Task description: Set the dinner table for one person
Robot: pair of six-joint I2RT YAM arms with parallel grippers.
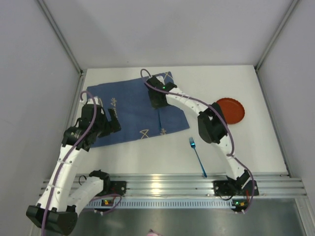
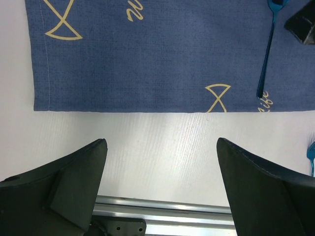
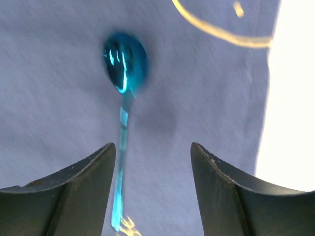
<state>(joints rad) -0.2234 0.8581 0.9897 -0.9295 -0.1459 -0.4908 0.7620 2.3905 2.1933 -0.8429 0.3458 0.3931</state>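
The blue spoon [image 3: 123, 123] was found lying on the fish-patterned cloth [image 3: 59, 73], directly below the right gripper [image 3: 152, 147]. Its jaws were parted and nothing was held, and the handle ran lengthwise toward the wrist, close by one finger. The left gripper [image 2: 162, 142] was spread wide and empty by the cloth's edge. On the dinner table [image 1: 147, 152], the fork [image 1: 198, 156] and red plate [image 1: 231, 110] were judged nearer the right arm.
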